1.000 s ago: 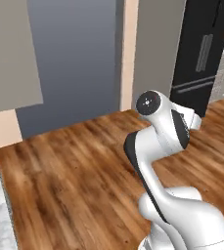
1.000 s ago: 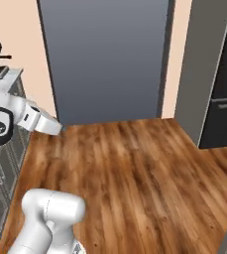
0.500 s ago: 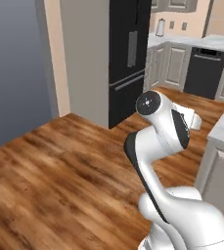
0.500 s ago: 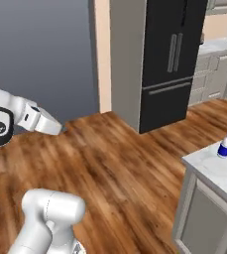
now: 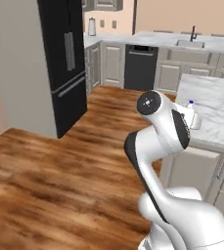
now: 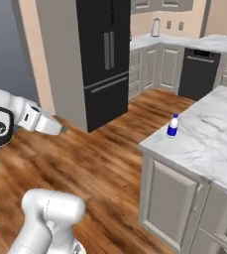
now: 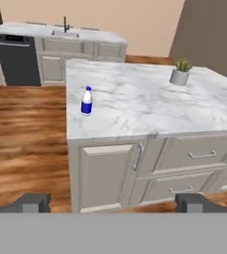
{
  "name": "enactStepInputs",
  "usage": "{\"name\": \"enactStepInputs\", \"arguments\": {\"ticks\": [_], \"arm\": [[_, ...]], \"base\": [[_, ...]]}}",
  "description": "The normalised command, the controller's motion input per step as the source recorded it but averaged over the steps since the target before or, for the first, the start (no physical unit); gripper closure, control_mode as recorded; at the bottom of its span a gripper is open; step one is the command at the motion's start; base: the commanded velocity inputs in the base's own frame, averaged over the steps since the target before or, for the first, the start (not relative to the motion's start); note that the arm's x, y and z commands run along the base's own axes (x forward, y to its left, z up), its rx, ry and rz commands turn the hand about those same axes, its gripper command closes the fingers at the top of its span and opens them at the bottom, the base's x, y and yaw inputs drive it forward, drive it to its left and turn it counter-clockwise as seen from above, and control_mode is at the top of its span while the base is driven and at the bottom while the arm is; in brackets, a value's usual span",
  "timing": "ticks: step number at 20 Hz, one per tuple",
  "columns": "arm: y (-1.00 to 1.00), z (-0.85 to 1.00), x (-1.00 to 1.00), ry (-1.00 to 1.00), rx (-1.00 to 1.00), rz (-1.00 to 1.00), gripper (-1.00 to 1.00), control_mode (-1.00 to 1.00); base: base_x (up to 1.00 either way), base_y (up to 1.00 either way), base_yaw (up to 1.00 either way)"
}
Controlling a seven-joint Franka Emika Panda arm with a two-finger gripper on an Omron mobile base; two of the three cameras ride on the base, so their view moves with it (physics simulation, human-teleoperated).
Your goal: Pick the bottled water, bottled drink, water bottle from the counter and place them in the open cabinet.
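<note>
I was looking into a rendered home kitchen. A tall black refrigerator (image 6: 105, 57) stood against a grey panel, and a dark dishwasher (image 5: 140, 67) sat among beige cabinet doors under a marble worktop with a sink faucet (image 5: 193, 33). Warm wood flooring (image 5: 40, 180) ran across the room. The counter (image 7: 149, 101), an island of white veined marble over drawers and a door, carried a small potted plant (image 7: 180, 72) and the bottled water (image 7: 86, 100) near its edge.
</note>
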Motion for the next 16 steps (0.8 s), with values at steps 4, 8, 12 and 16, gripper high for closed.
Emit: {"name": "enactStepInputs", "arguments": {"ticks": [4,8,12,16], "arm": [[0.0,0.0,0.0,0.0,0.0,0.0,-1.0,1.0],[0.0,0.0,0.0,0.0,0.0,0.0,-1.0,1.0],[0.0,0.0,0.0,0.0,0.0,0.0,-1.0,1.0],[0.0,0.0,0.0,0.0,0.0,0.0,-1.0,1.0]], "base": [[0.6,0.03,-0.51],[0.64,0.15,-0.48],[0.62,0.3,-0.47],[0.55,0.4,-0.45]]}}
